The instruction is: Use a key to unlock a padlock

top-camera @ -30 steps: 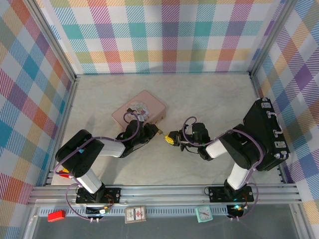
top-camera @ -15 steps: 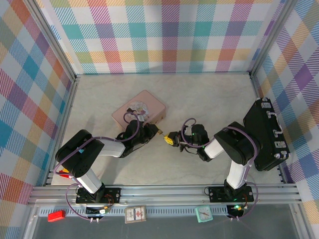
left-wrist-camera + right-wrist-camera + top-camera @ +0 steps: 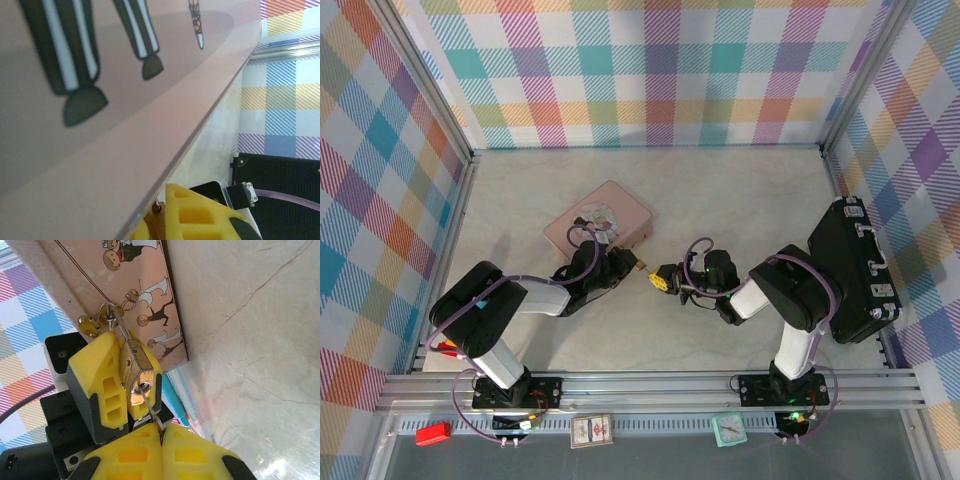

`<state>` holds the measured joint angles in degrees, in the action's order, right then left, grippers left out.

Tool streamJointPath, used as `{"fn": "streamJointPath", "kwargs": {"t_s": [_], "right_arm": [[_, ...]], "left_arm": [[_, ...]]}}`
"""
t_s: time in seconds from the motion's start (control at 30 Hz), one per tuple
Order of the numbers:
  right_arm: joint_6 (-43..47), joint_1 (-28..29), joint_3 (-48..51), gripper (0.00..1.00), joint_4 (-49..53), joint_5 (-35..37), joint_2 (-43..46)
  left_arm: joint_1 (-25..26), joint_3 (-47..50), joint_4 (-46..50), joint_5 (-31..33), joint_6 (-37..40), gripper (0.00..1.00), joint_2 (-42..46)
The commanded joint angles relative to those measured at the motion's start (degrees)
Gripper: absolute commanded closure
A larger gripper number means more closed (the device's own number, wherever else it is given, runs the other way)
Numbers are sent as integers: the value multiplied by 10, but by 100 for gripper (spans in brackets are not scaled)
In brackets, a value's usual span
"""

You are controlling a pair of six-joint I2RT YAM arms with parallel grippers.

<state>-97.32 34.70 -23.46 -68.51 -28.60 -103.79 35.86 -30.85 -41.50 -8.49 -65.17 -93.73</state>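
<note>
The small brass padlock (image 3: 139, 367) sits between the yellow fingers (image 3: 95, 385) of my left gripper (image 3: 628, 263), which is shut on it. Its thin silver shackle (image 3: 118, 319) reaches up to a brass latch (image 3: 89, 326) on the pink box (image 3: 135, 285). The thin silver key (image 3: 150, 406) has its tip in the keyhole at the padlock's bottom face. My right gripper (image 3: 161, 434) is shut on the key's head. From above, the right gripper (image 3: 662, 278) meets the padlock (image 3: 640, 266) just right of the pink box (image 3: 600, 222). In the left wrist view the padlock (image 3: 159, 222) shows beside a yellow finger (image 3: 200, 215).
A black case (image 3: 855, 270) lies at the table's right side, close behind the right arm. Blue pens in a clear bag (image 3: 174, 401) lie under the left gripper. The marble tabletop (image 3: 720, 200) stretches behind both grippers to the plaid walls.
The right arm's elbow and forearm have shifted a little to the left. Both grippers have stayed at the padlock, and the left arm has not moved.
</note>
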Motion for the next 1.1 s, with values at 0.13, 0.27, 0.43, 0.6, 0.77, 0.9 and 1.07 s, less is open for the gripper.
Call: {"fn": "streamJointPath", "kwargs": {"t_s": [0.13, 0.27, 0.43, 0.6, 0.77, 0.9, 1.07], "right_arm": [[-10, 4, 3, 100, -43, -4, -11], [-17, 5, 1, 100, -48, -5, -17], [-19, 5, -1, 100, -50, -5, -22], [-21, 7, -1, 100, -52, -1, -20], [-26, 7, -3, 100, -60, -1, -26], [-34, 7, -6, 100, -71, 0, -34], [-39, 7, -7, 100, -82, 2, -41]], "left_arm": [[-11, 12, -12, -65, -85, 100, 2], [-11, 12, -19, -66, -86, 100, -2], [-11, 11, -24, -68, -87, 100, -5], [-11, 15, -31, -68, -91, 100, -5], [-11, 15, -32, -70, -91, 100, -5], [-10, 15, -35, -69, -92, 100, -5], [-9, 17, -35, -68, -91, 100, -3]]}}
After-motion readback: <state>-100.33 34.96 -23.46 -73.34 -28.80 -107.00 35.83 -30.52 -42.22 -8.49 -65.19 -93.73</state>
